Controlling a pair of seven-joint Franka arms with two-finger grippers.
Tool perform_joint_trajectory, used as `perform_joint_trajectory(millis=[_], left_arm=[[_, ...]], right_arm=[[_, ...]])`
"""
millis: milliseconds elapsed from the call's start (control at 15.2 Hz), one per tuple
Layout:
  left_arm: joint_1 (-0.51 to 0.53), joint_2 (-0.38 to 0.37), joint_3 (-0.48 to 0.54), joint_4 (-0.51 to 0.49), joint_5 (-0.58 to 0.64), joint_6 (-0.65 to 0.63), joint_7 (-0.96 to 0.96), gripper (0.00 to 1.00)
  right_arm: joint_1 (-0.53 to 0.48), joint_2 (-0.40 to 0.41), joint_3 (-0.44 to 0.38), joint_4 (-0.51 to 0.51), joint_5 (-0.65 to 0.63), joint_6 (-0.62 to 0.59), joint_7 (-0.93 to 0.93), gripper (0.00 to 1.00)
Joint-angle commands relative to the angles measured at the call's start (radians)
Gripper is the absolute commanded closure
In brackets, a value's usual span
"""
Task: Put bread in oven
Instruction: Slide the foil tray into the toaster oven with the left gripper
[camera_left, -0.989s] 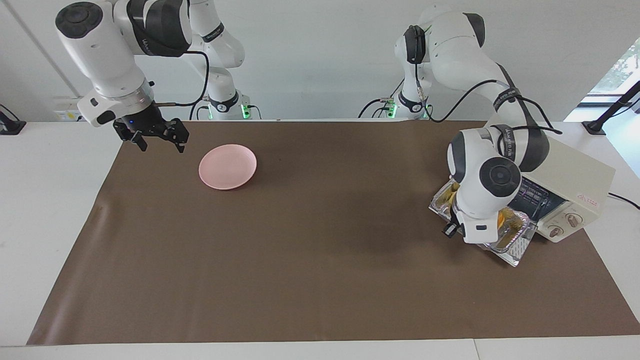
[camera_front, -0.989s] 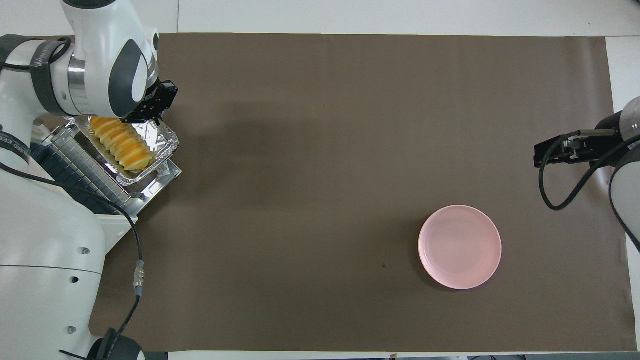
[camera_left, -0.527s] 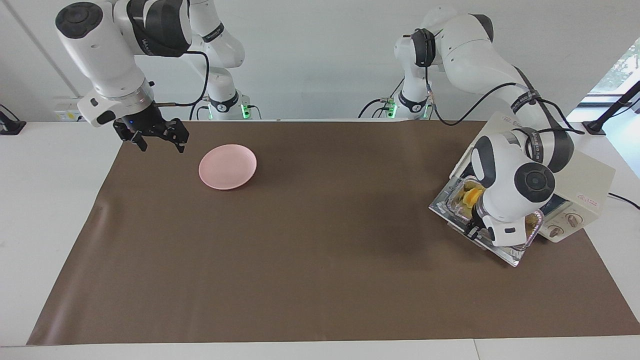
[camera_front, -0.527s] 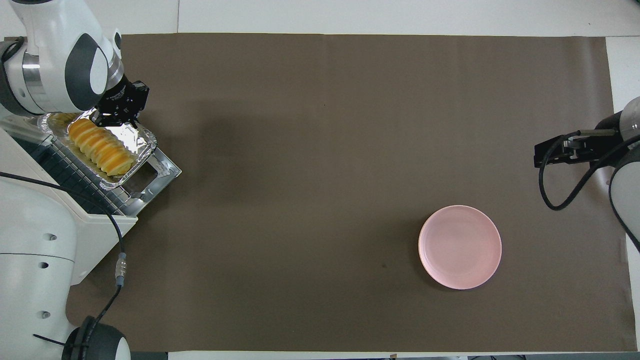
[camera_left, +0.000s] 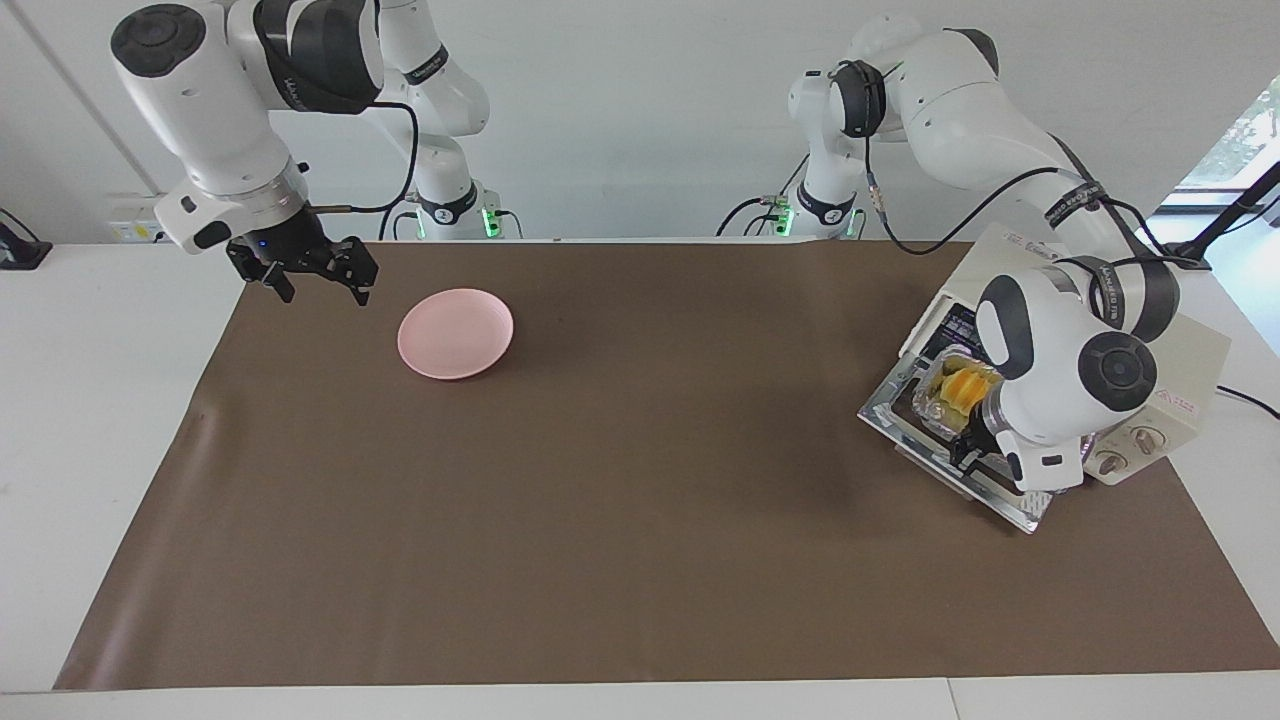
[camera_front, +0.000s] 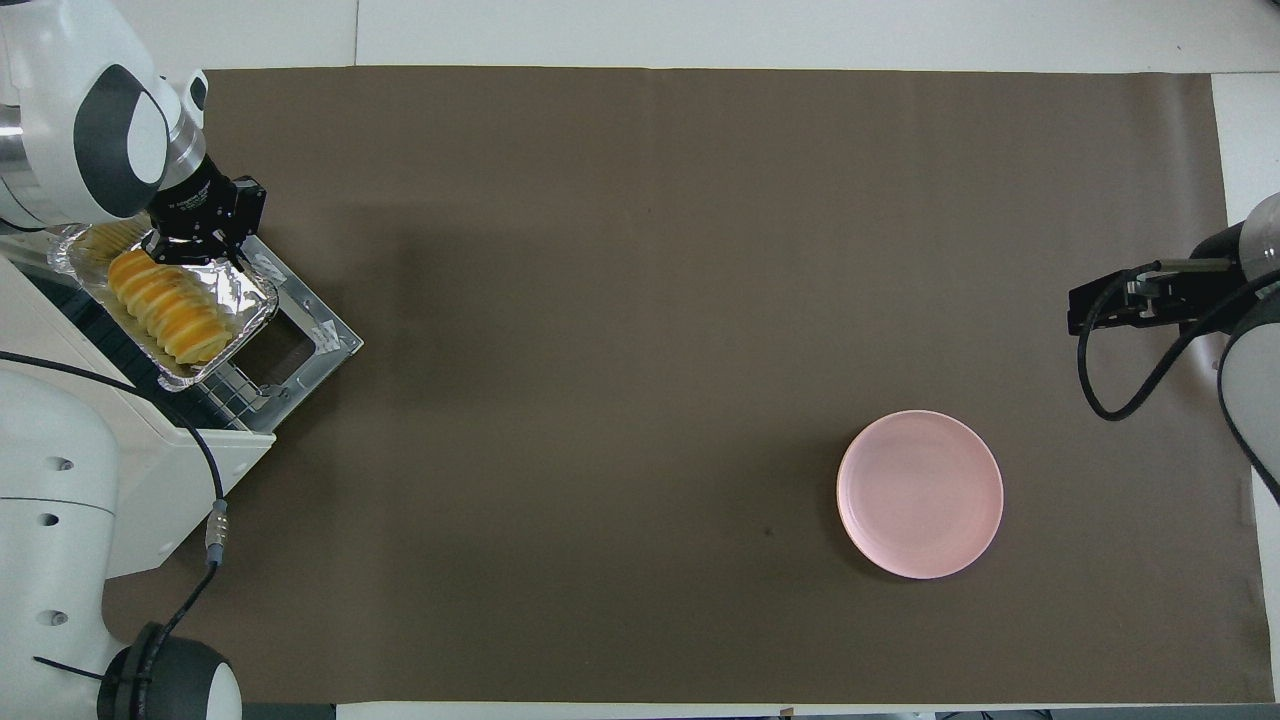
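The foil tray (camera_front: 215, 300) rim is clamped by the left tool (camera_front: 195, 250), bread (camera_front: 165, 310) beneath it; a snag on the oven (camera_left: 1170, 370) rack risks tipping. The right tool (camera_left: 315, 275) is held apart over the tabletop (camera_left: 640, 560).

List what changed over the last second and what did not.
The left gripper, shut on the foil tray, slid the tray with the bread off the open door and deeper into the oven. The right gripper stayed open, waiting near the plate, which did not move.
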Motion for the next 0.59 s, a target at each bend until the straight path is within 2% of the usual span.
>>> perform_joint_trajectory(millis=[0,198,396,527], left_arm=[[0.002,-0.001,0.004,0.009,0.000,-0.039,0.014,1.00],[0.008,-0.011,0.008,0.006,-0.002,-0.065,0.014,1.00],[0.040,-0.065,0.007,-0.034,-0.002,-0.064,0.037,1.00],[0.045,-0.070,0.008,-0.037,0.000,-0.064,0.066,1.00]], right_arm=[[-0.010,-0.020,0.008,-0.016,-0.009,-0.008,-0.019,0.00],[-0.010,-0.020,0.008,-0.016,-0.009,-0.008,-0.019,0.00],[-0.010,-0.020,0.008,-0.018,-0.009,-0.008,-0.019,0.00],[-0.010,-0.020,0.008,-0.016,-0.009,-0.008,-0.019,0.00]])
